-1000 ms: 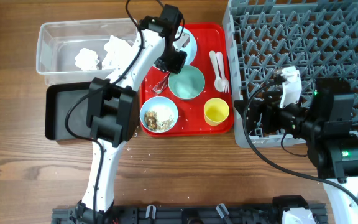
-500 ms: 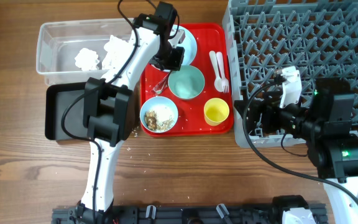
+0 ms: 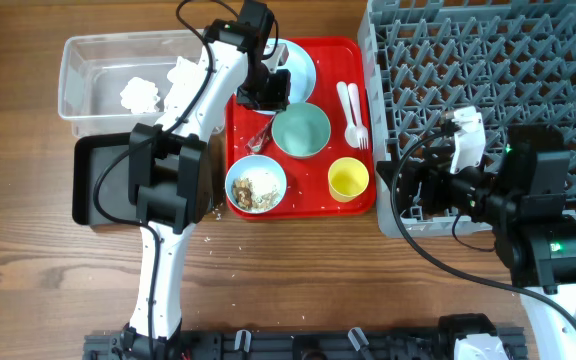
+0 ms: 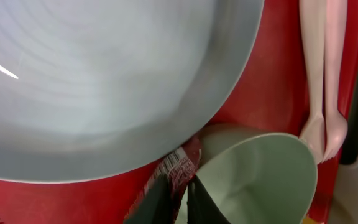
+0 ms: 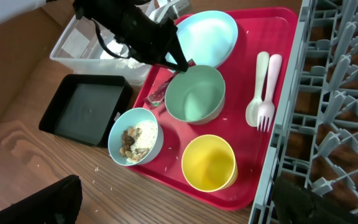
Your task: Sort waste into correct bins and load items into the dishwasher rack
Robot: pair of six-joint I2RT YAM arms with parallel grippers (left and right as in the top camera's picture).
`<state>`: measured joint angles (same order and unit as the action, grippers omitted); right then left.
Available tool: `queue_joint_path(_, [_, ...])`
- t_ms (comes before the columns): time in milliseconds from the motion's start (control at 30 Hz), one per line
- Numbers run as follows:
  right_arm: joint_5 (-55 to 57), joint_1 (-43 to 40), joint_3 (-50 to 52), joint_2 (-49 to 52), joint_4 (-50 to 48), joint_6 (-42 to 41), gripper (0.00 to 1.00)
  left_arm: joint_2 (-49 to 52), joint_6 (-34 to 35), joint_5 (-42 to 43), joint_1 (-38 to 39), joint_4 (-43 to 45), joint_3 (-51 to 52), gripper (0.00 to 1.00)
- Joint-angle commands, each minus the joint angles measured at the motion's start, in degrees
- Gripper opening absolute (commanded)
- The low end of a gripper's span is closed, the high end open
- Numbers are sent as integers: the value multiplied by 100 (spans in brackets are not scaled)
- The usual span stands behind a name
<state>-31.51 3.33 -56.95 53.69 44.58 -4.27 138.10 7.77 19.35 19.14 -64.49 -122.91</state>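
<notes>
Your left pincer (image 4: 178, 190) has stayed between the pale blue plate (image 4: 92, 81) and bowl (image 4: 253, 180), now pinched on the red snack wrapper (image 4: 180, 163), ready for binning.

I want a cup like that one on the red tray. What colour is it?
The cup is plain yellow, clearest in the right wrist view.

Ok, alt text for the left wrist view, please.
Close-up of the left end effector, its dark fingertips close together at a red snack wrapper; a firm grip cannot be confirmed. On the red tray, a pale blue plate fills the upper left, an empty bowl sits lower right, and two white utensils lie at the right edge.
</notes>
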Motion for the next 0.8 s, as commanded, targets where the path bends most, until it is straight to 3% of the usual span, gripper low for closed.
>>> queue_joint_path(0, [-52,24,-111,11,-13,-37,100,-258,70,188,-31,-55,-151,7])
queue_joint_path(567, [-52,24,-111,11,-13,-35,100,-879,63,146,-109,-66,-151,4])
queue_joint_path(767, [-50,24,-111,11,-15,-22,100,-1755,376,-890,-610,-59,-151,4])
